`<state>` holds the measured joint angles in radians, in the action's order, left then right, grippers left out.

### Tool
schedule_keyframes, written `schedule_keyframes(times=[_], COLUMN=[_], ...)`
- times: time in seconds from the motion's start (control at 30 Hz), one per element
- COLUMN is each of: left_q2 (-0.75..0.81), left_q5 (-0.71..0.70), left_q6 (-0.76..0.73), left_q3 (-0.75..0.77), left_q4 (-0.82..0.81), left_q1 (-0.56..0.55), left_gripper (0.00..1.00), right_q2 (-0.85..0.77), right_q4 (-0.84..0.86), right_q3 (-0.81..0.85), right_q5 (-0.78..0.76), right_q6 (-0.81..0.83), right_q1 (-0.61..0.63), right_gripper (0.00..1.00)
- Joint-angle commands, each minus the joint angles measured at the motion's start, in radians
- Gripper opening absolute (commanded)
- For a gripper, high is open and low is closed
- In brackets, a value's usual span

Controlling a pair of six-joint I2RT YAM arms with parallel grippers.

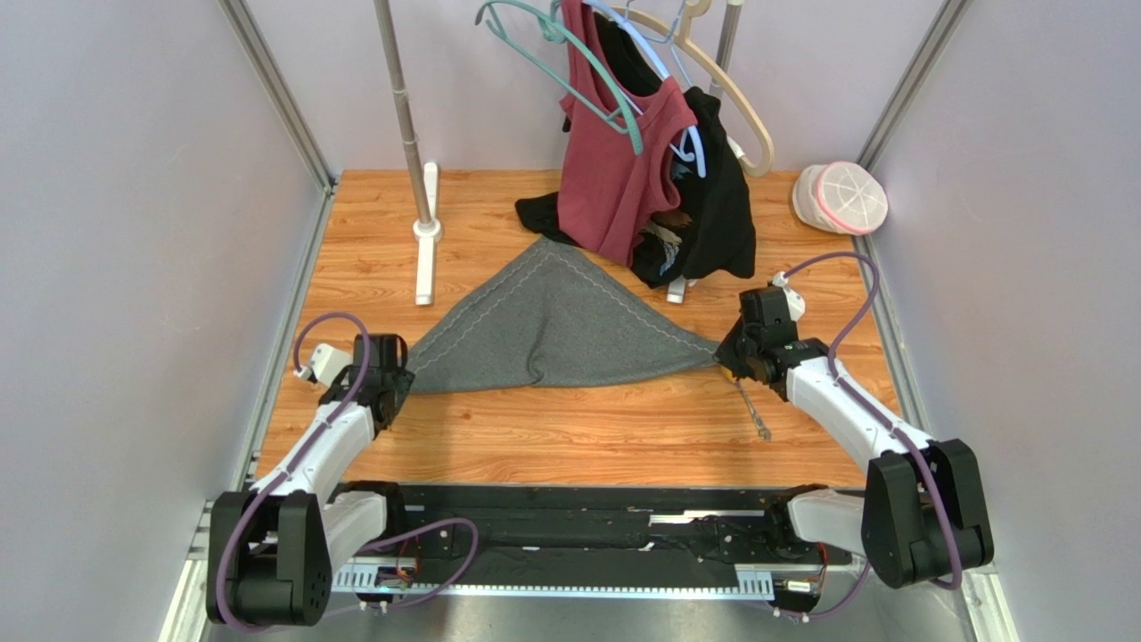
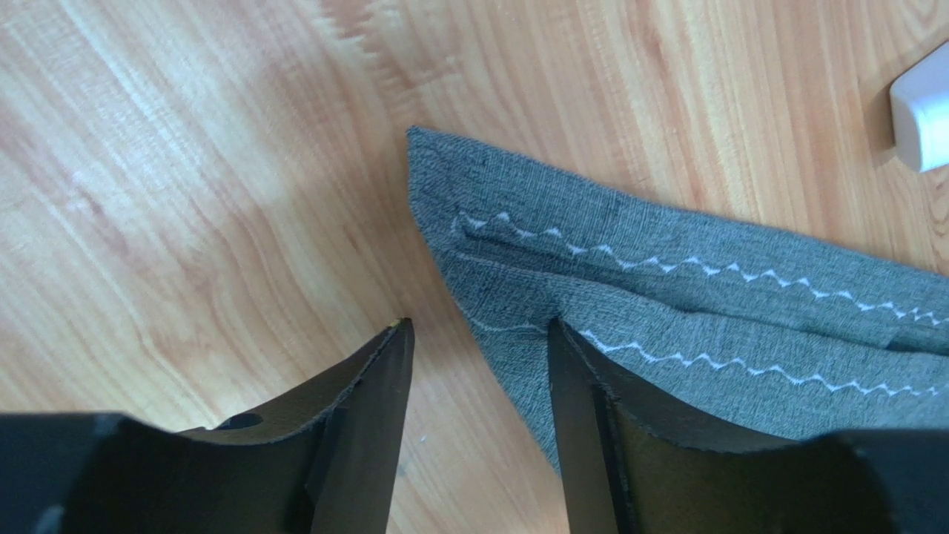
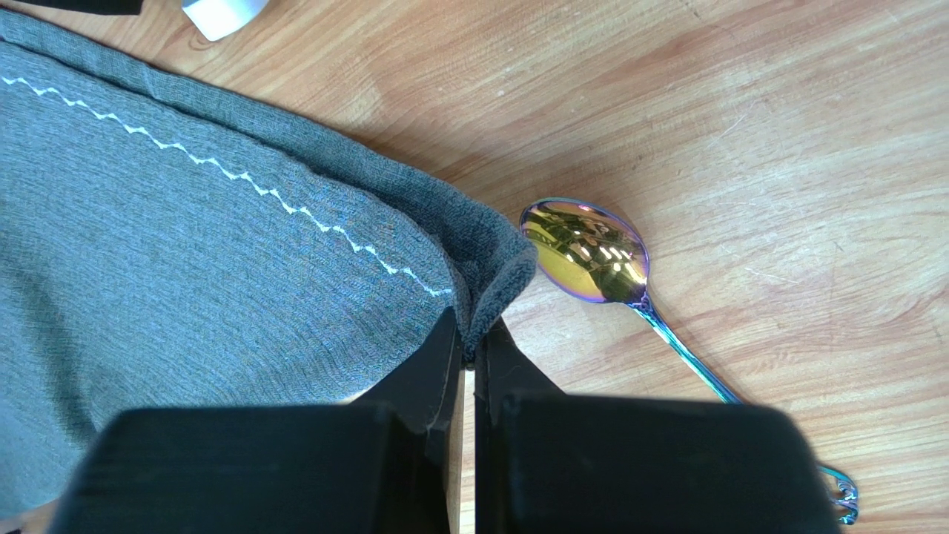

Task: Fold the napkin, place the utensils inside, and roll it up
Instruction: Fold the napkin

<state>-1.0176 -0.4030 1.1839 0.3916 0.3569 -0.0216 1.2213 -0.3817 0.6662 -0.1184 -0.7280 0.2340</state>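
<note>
A round lidded tub point(image 1: 841, 198) sits at the far right corner of the worktop point(image 1: 603, 428), its contents impossible to make out through the pale pink lid; the napkin point(image 1: 563, 328) lies mid-worktop, folded into a triangle, its far tip just beside the hanging garments point(image 1: 643, 161). The right fingers point(image 3: 418, 378) are clenched on the napkin's right corner, the spoon point(image 3: 585, 250) lying just beside that corner with part of its handle hidden behind them; the left fingers point(image 2: 362, 401) stand apart, released, at the left corner, and whether one touches the cloth cannot be told
</note>
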Motion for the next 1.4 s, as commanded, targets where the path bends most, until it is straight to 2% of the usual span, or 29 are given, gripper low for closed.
schedule_keyframes(times=[0.0,0.1,0.23,0.3,0.37,0.43,0.47,0.57,0.8,1.03,1.3,1.37], left_q2=[-0.048,-0.059,-0.081,-0.11,-0.142,-0.162,-0.18,-0.188,-0.076,0.043,0.033,0.045], left_q5=[0.055,0.081,0.113,0.163,0.197,0.24,0.25,0.263,0.144,0.075,0.078,0.075], left_q6=[-0.032,-0.05,-0.066,-0.086,-0.11,-0.128,-0.142,-0.171,-0.23,-0.221,-0.21,-0.193], left_q3=[-0.016,-0.013,-0.014,-0.013,-0.01,-0.005,0.006,0.036,0.107,0.079,0.082,0.078], left_q4=[-0.064,-0.079,-0.105,-0.124,-0.151,-0.168,-0.177,-0.165,-0.039,0.022,0.042,0.066], left_q1=[0.038,0.063,0.077,0.113,0.152,0.167,0.175,0.186,0.193,0.242,0.265,0.27], left_gripper=[0.55,0.5,0.34,0.32,0.21,0.02,0.0,0.0,0.0,0.0,0.0,0.07], right_q2=[-0.042,-0.048,-0.059,-0.062,-0.063,-0.062,-0.057,-0.049,-0.051,-0.048,-0.062,-0.071], right_q4=[0.02,0.01,0.01,0.007,0.007,0.009,0.009,0.007,0.003,-0.008,-0.003,-0.008], right_q3=[0.015,0.012,0.003,-0.002,-0.005,-0.01,-0.011,-0.011,-0.016,-0.022,-0.048,-0.056], right_q5=[-0.023,-0.026,-0.032,-0.035,-0.043,-0.05,-0.056,-0.067,-0.081,-0.087,-0.058,-0.044], right_q6=[0.013,0.013,0.012,0.012,0.015,0.019,0.021,0.027,0.033,0.044,0.041,0.038], right_q1=[-0.001,-0.004,-0.002,-0.002,-0.002,-0.002,-0.004,-0.002,-0.004,-0.002,-0.004,-0.002], right_gripper=[0.0,0.0,0.0,0.0,0.0,0.0,0.0,0.0,0.0,0.0,0.0,0.0])
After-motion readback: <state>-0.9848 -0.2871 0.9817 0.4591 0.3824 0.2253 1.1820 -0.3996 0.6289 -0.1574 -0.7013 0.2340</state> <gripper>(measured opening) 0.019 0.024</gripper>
